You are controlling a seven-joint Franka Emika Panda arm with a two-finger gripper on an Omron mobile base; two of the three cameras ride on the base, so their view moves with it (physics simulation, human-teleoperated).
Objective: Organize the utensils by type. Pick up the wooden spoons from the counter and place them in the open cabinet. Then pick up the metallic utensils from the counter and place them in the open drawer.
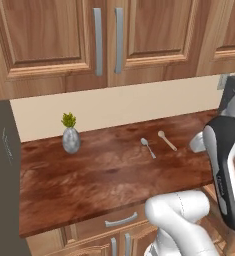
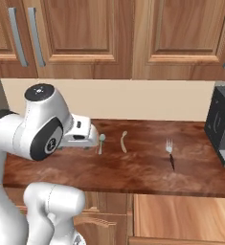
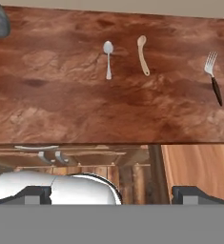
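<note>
On the dark reddish counter (image 3: 61,105) a grey metal spoon (image 3: 108,59) (image 1: 148,147) (image 2: 101,142) lies beside a pale wooden spoon (image 3: 143,55) (image 1: 167,140) (image 2: 124,141), both with bowls toward the wall. A fork (image 3: 213,76) (image 2: 170,152) with a black handle lies further right. My gripper (image 3: 116,194) hangs open and empty, high over the counter's front edge and well apart from the utensils. The open drawer (image 3: 199,164) (image 2: 181,217) juts out below the counter on the right. The open cabinet is out of view.
A grey vase (image 1: 70,139) with a small plant stands at the back left of the counter. A dark appliance (image 2: 221,127) sits at the right end. Wall cabinets (image 1: 106,40) overhead have shut doors. A shut drawer (image 1: 121,220) sits under the counter.
</note>
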